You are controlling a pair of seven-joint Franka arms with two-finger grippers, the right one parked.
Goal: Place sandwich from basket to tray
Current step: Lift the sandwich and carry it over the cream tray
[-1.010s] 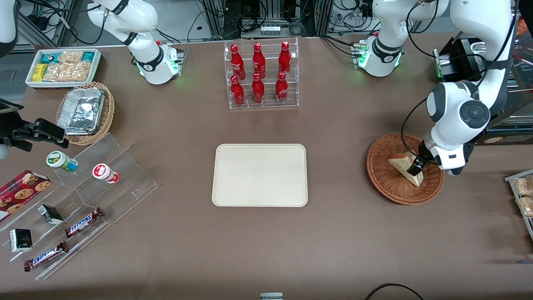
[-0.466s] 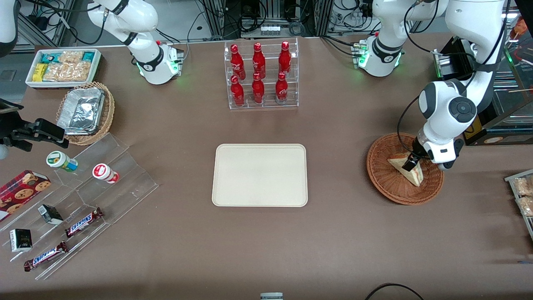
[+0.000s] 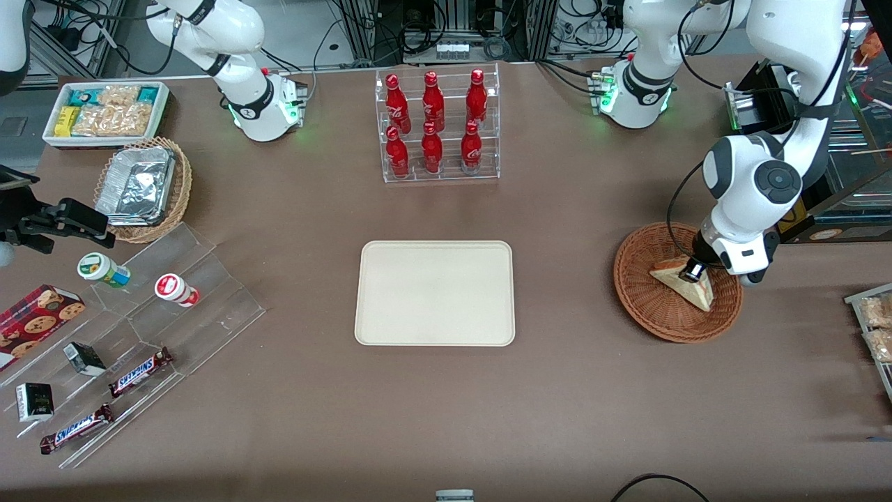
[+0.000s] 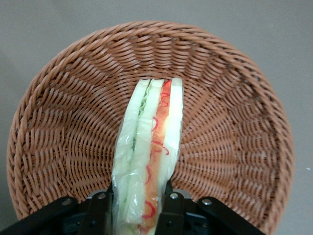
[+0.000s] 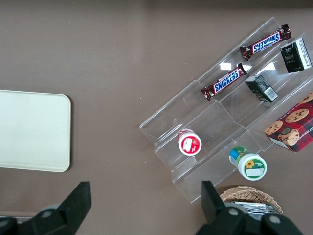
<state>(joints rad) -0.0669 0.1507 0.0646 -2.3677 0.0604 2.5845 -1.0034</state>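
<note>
- Sandwich (image 4: 146,156), a pale triangular bread wedge with red-green filling, is pinched at one end by the left gripper (image 4: 139,208), its length running straight out from the fingers.
- Flat cream rectangular tray (image 3: 434,293) lies toward the parked arm's end from the round reddish-brown wicker basket (image 3: 644,307).

Arm shell: glossy white rounded segments, dark grey joint bands.
Joint cap: dark grey disc with round centre mark.
Cable: black, looped beside the wrist.
Base: white, green light glowing.
gripper (image 3: 691,272): black fingers (image 4: 172,215) with silver screws, over the basket.
</note>
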